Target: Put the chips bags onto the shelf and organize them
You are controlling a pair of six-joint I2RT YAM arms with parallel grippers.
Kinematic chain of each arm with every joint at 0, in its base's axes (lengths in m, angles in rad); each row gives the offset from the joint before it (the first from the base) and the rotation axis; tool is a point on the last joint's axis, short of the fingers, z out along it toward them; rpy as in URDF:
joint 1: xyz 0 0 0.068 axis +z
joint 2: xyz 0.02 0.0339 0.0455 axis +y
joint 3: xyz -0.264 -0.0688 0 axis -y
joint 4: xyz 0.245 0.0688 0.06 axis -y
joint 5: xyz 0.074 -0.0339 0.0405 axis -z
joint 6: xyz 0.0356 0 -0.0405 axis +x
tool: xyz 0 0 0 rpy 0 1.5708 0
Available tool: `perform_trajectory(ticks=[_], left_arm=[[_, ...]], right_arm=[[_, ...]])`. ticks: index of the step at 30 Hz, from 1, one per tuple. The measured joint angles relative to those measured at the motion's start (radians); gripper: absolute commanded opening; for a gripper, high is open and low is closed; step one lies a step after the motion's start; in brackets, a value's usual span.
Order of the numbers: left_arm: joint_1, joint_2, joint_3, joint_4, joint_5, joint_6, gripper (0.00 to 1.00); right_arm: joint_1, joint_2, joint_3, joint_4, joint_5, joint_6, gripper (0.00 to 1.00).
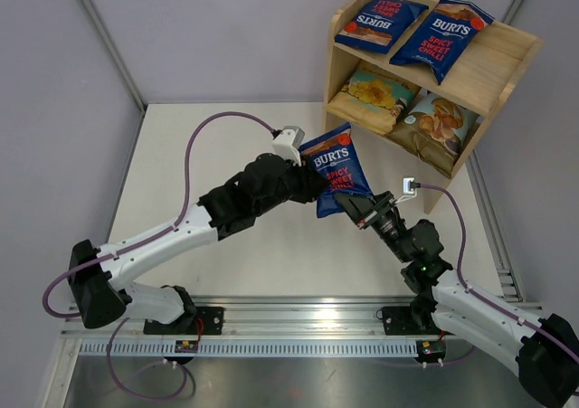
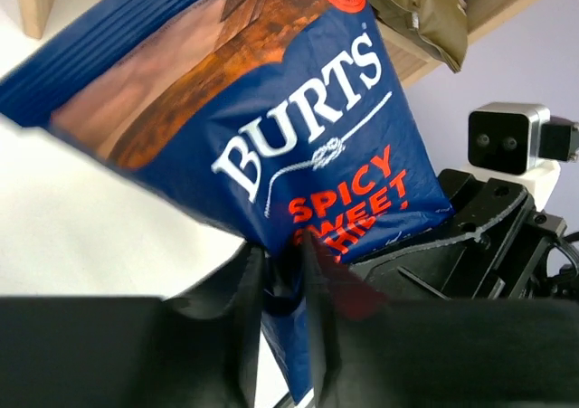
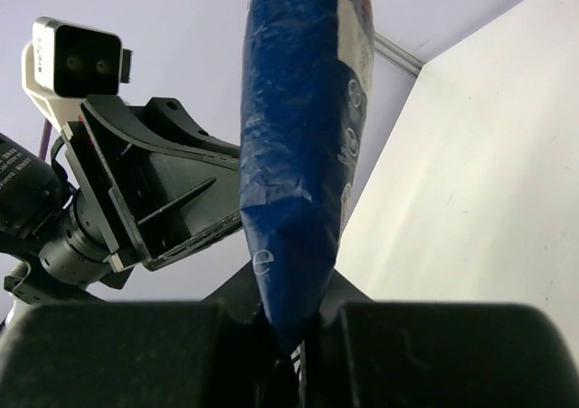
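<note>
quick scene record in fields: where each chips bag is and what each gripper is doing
held bag: dark blue Burts, in the air over the table, between both grippers
left gripper: bag's edge between its fingers; grip unclear
right gripper: shut on the bag's lower edge
shelf top tier: two Burts bags
bottom tier: tan bag, light blue bag
not yet shelved: the held bag

The shelf (image 1: pixel 502 60) top is bare at its right end — two dark blue bags (image 1: pixel 382 21) fill the rest. Lower tier: full (two larger bags (image 1: pixel 374 96)).
</note>
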Motion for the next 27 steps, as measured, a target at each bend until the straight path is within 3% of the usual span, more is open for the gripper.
perform_trajectory(ticks=[2, 6, 17, 22, 27], left_arm=[[0.0, -0.004, 0.007, -0.021, -0.019, 0.014, 0.43], [0.0, -0.055, 0.007, -0.085, -0.104, 0.038, 0.55], [0.001, -0.377, -0.027, -0.299, -0.401, 0.104, 0.66], [0.001, -0.449, -0.049, -0.441, -0.437, 0.127, 0.7], [0.001, -0.503, -0.049, -0.588, -0.441, 0.159, 0.88]], right_arm=[[0.0, 0.0, 0.004, -0.005, 0.0, -0.001, 0.0], [0.0, -0.009, 0.04, -0.038, 0.0, -0.011, 0.0], [0.0, -0.052, 0.196, -0.138, -0.015, -0.025, 0.0], [0.0, -0.035, 0.375, -0.266, -0.009, -0.076, 0.0], [0.0, 0.023, 0.654, -0.419, 0.051, -0.134, 0.0]])
